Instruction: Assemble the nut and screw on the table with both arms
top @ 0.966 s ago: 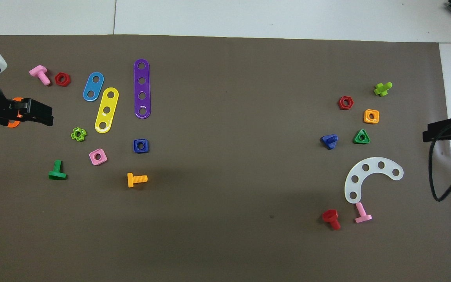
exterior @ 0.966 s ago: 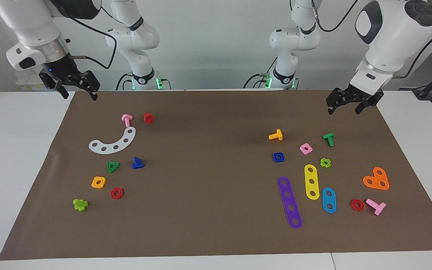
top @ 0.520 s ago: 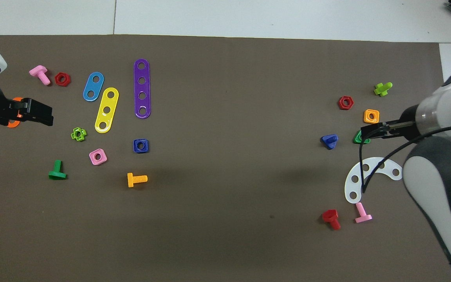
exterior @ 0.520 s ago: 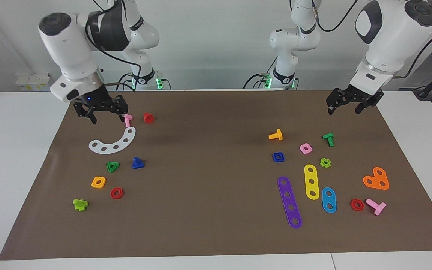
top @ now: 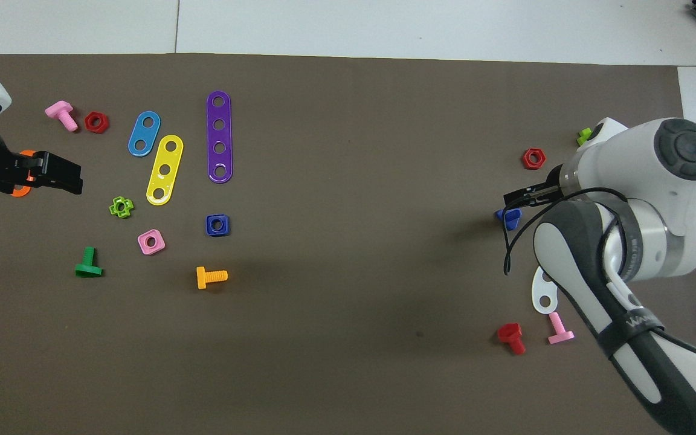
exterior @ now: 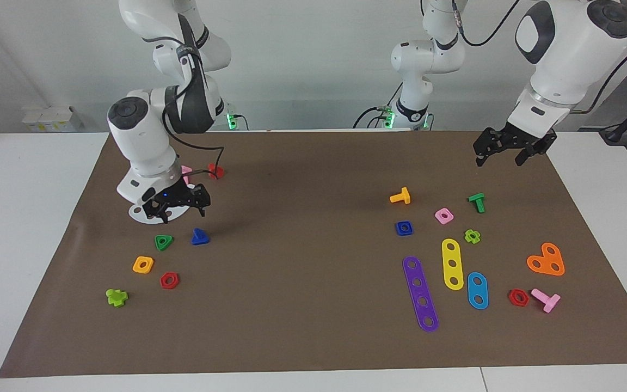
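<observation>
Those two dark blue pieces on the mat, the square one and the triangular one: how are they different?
The nut is square with a round hole through its middle; the screw has a flat triangular head and no hole showing. The nut lies toward the left arm's end of the table, beside the purple strip; the screw lies toward the right arm's end, beside the green triangular nut. The right hand hangs above the screw; no hand is over the nut. Both are dark blue plastic.

Robotics lab, two white arms (exterior: 150,136) bolted at the 12 o'clock edge of a white surface (exterior: 25,228), brown mat (exterior: 302,272), scattered bright plastic toy parts (exterior: 422,294), bare grey wall, trailing black cables (exterior: 183,144)
</observation>
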